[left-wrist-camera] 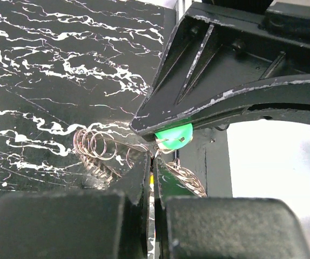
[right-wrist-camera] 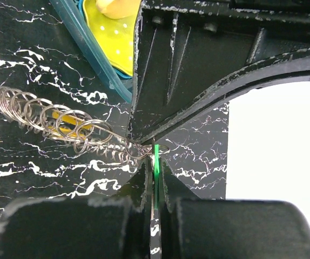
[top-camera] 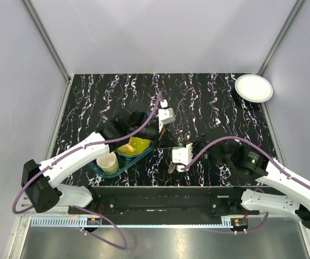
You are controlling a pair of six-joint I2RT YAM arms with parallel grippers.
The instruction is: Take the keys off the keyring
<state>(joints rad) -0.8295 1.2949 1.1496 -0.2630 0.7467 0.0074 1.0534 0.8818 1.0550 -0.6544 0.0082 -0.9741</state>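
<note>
Here, in the right wrist view, the right gripper [right-wrist-camera: 155, 157] is closed on a green key [right-wrist-camera: 156, 167], seen edge-on at frame centre. The keyring [right-wrist-camera: 63, 121], a coil of silver loops, trails from that pinch toward the left edge, its long axis rising slightly leftward. The left gripper [left-wrist-camera: 150, 162] is also closed. It apparently nips the coil's near end, tip to tip with its partner. Any separating pull would likely run along this axis.

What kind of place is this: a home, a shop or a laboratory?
Most likely a robot laboratory test cell. A left arm and a right arm are bolted at the near edge of a black marbled table, and plain grey walls with metal frame posts enclose it.
</note>
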